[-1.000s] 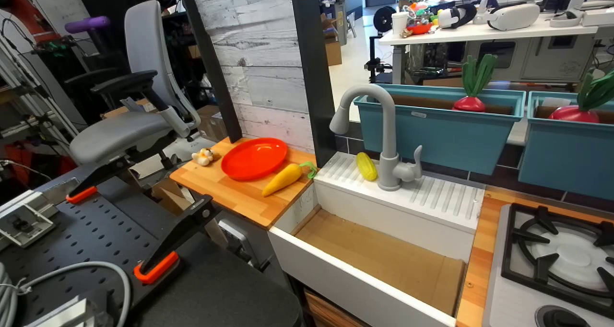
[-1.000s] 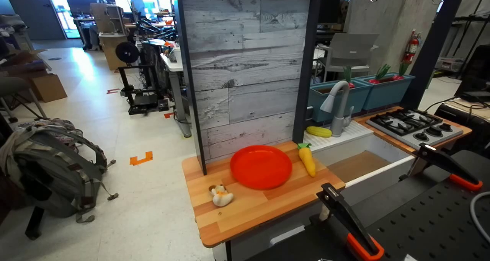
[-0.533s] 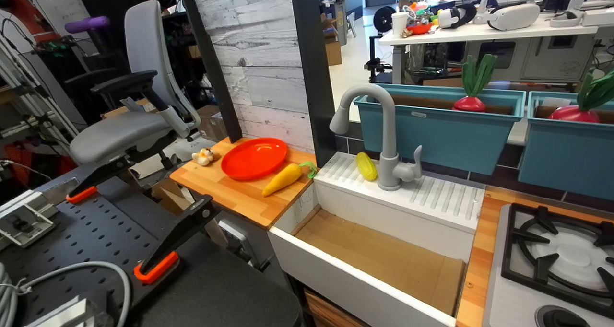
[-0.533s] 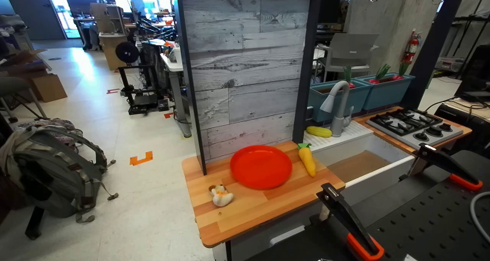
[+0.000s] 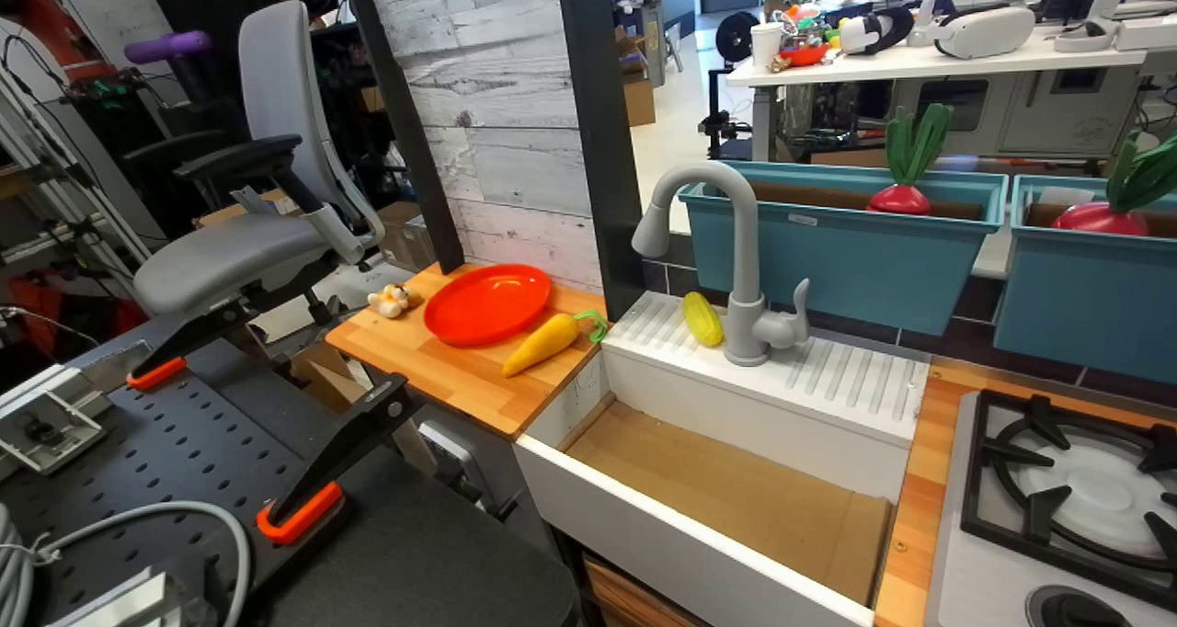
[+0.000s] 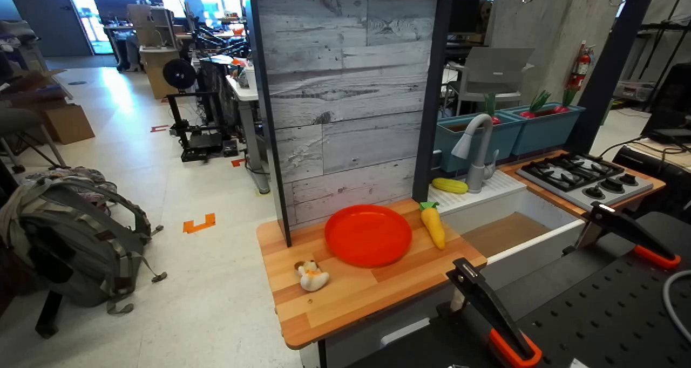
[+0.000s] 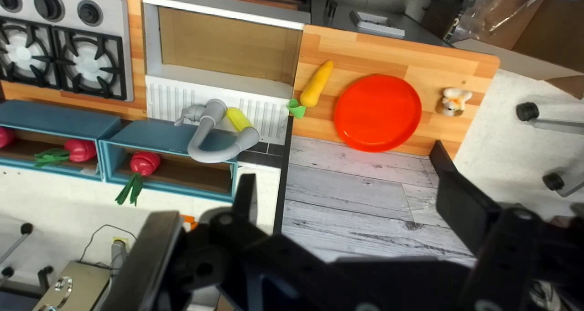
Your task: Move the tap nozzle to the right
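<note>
In the wrist view the claw (image 7: pixel 343 170) has its fingers (image 7: pixel 465 205) spread far apart and holds nothing; through the gap I can see an upright panel (image 7: pixel 337 192) of pale grey planks. Further out, on the wooden counter (image 7: pixel 442 64), a red plate (image 7: pixel 378 112) lies between a small whitish toy (image 7: pixel 454 101) and a yellow-orange toy carrot (image 7: pixel 317 85), whose green top comes just beside the ribbed white ledge (image 5: pixel 855 383). On that ledge, behind the sink (image 5: pixel 680 553), stands the grey tap nozzle (image 5: pixel 744 232), well apart from the claw, its downturned end on the plate's side. A yellow toy squash (image 5: pixel 702 320) lies just beside its foot. In both exterior views, teal planters (image 5: pixel 828 268) with red toy radishes (image 5: pixel 901 201) sit behind it, and a stove (image 5: pixel 975 553) lies across the sink from the plate.
</note>
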Robot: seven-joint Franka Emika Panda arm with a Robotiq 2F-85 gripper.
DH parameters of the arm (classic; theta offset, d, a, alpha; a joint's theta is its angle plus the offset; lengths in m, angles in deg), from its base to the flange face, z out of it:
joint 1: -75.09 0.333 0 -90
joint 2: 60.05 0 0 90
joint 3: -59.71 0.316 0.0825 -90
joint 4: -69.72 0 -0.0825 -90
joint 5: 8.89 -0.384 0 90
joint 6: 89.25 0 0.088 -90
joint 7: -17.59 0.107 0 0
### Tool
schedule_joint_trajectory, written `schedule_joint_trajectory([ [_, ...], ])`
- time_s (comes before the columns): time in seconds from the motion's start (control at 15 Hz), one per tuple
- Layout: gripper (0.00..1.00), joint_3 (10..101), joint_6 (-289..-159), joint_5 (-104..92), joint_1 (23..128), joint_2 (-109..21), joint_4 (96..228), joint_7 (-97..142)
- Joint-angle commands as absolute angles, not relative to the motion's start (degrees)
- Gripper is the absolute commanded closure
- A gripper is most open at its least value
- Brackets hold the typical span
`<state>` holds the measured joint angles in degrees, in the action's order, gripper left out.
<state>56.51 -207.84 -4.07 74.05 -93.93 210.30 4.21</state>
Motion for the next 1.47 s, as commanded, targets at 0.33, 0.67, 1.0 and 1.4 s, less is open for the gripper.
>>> schedule_joint_trajectory([
  [0.33, 0.0, 56.2, -219.0, -2.4, 69.7, -80.3, 210.0, 15.1],
  [0.67, 0.0, 56.3, -226.8, -2.6, 68.0, -68.7, 207.2, 23.5],
  [1.0, 0.0, 55.4, -232.3, -2.7, 67.7, -56.2, 203.1, 35.8],
  [1.4, 0.0, 52.4, -235.6, -5.0, 69.7, -45.3, 197.6, 50.0],
])
